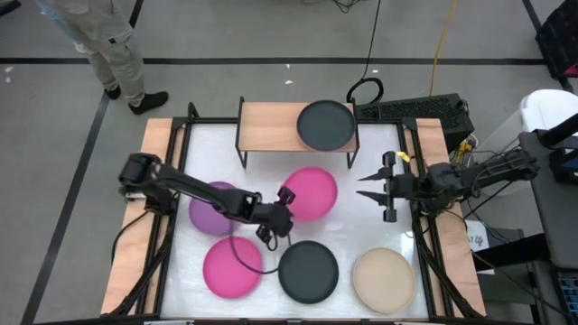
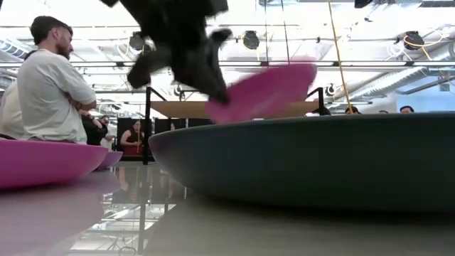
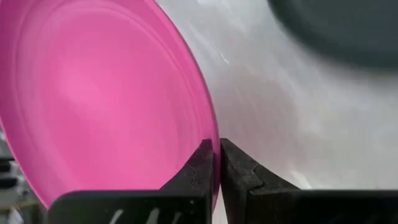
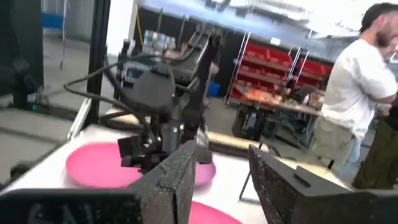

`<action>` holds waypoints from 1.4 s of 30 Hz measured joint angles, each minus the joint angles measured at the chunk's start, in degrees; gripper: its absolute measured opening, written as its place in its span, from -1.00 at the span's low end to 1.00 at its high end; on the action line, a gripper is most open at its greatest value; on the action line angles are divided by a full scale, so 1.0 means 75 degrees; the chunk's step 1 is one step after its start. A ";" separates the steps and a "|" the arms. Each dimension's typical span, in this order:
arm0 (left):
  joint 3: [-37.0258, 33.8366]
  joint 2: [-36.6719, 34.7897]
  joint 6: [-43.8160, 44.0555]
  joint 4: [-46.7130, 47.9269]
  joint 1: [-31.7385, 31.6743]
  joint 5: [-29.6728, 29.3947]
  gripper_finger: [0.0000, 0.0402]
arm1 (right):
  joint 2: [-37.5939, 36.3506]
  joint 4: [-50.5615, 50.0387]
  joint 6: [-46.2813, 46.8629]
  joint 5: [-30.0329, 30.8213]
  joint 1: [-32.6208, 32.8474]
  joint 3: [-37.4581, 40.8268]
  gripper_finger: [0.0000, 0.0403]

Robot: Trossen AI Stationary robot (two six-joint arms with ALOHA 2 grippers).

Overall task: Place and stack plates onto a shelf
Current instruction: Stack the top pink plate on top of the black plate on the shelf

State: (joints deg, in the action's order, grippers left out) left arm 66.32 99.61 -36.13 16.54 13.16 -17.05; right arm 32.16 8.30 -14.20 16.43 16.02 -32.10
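Note:
My left gripper [image 1: 286, 204] is over the table's middle, shut on a hot pink plate [image 1: 310, 192] that hangs in the air, tilted, in the low view [image 2: 264, 92]. My right gripper [image 1: 366, 186] waits open to the right of that plate and touches nothing. The shelf [image 1: 271, 126] stands at the far edge and carries a black plate [image 1: 326, 125] on its right half. Flat on the table lie a purple plate [image 1: 214, 209] under the left arm, a second hot pink plate [image 1: 232, 267], a black plate [image 1: 308, 271] and a beige plate [image 1: 383, 280]. My left gripper [image 3: 216, 148] pinches the hot pink plate's rim [image 3: 210, 124] between its two fingers, one on each face. It comes slanting down from the table's left, at the plate's left edge [image 1: 291, 197]. The plate is lifted clear of the table and tilted.
Long wooden strips [image 1: 134, 226] and black rails run along both sides of the table. A person [image 2: 50, 85] sits beyond the table, and another stands at its far left [image 1: 113, 45]. Cables and equipment sit past the right edge. The shelf's left half [image 1: 266, 126] shows bare wood.

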 joint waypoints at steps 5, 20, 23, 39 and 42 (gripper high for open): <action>0.0000 -0.1146 -0.0501 -0.0153 0.0254 -0.0194 -0.95 | -0.0594 0.0000 0.0000 -0.0021 0.0239 0.0000 -0.34; 0.1430 -0.1861 -0.1359 0.1105 -0.1182 -0.0160 -0.95 | -0.0970 -0.0053 -0.0057 -0.0027 0.0645 0.0000 -0.34; 0.1697 -0.1868 -0.1372 0.1183 -0.1546 0.0114 -0.95 | -0.0967 -0.0048 -0.0149 -0.0024 0.0645 0.0000 -0.34; 0.3587 -0.0110 -0.1398 0.2377 -0.2642 0.0650 -0.95 | -0.0992 0.0006 -0.0107 -0.0033 0.0645 0.0000 -0.34; 0.4137 0.0345 -0.1316 0.2907 -0.2981 0.1046 -0.95 | -0.0967 0.0002 -0.0075 -0.0033 0.0645 0.0000 -0.34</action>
State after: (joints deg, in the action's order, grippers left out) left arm 97.35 102.19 -45.99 38.34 -9.20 -9.21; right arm 24.91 8.32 -14.76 16.19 20.86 -32.10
